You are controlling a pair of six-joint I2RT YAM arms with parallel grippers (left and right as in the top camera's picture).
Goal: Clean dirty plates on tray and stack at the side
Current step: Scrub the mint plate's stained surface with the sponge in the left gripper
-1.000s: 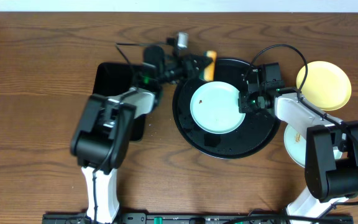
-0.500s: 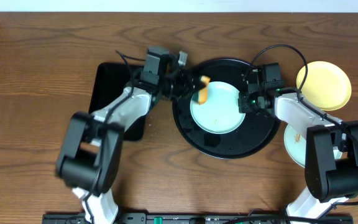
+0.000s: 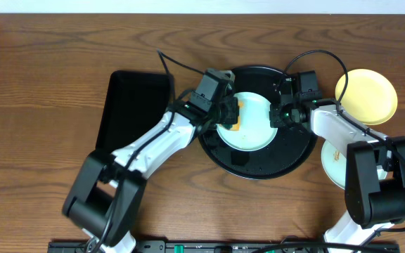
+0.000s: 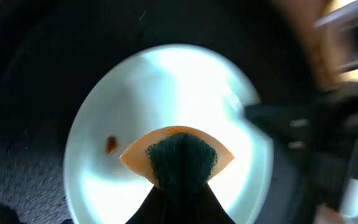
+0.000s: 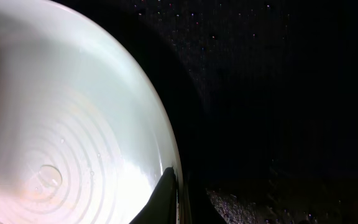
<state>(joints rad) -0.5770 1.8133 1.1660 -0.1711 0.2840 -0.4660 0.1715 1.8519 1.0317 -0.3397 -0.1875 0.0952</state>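
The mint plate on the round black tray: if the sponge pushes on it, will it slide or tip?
It would probably slide easily: the mint plate looks smooth and the tray glossy. It seems light and stiff, so the right gripper pinching its rim should steady it. Pressing near the edge with the sponge could tip it.

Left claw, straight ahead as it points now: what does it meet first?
The left claw holds a sponge, which would meet the mint plate first, beside its brown smear; whether it already touches is unclear.
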